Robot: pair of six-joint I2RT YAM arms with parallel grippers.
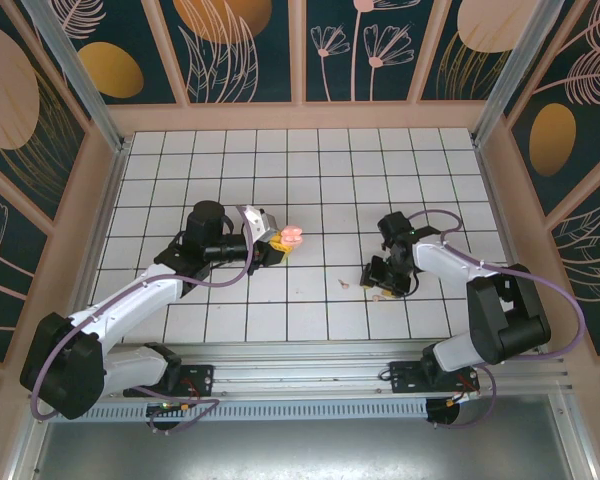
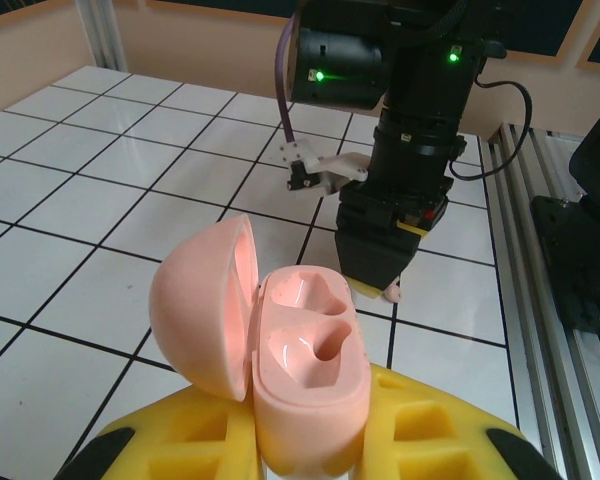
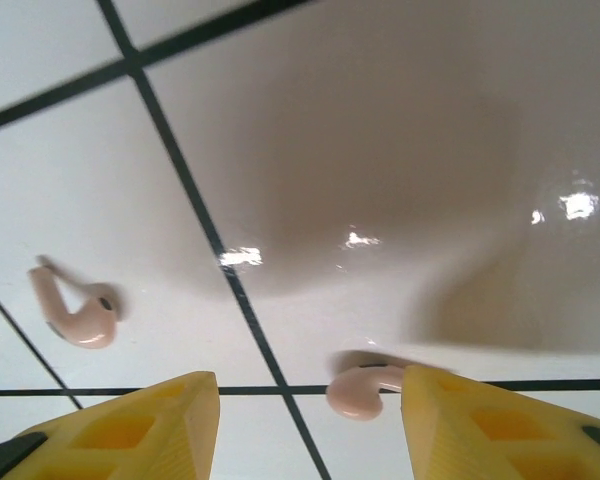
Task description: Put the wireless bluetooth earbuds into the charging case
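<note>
The white tiled table (image 1: 310,160) carries everything, with both arms reaching in from its near edge. The left arm (image 1: 130,300) stretches toward the middle of the table, and the right arm (image 1: 490,300) bends back toward the near right part.

The left claw (image 1: 276,243) is clamped on the base of the charging case (image 2: 305,370), its yellow fingers (image 2: 435,435) on either side. The case is held off the tiles near the table's centre, lid (image 2: 205,305) swung open and both sockets empty.

The right claw (image 3: 310,415) is down at the tiles with its jaws wide apart. One earbud (image 3: 358,392) lies between them, right up against one finger. The other earbud (image 3: 75,315) lies on the tiles outside the jaws, on the side toward the left claw.
</note>
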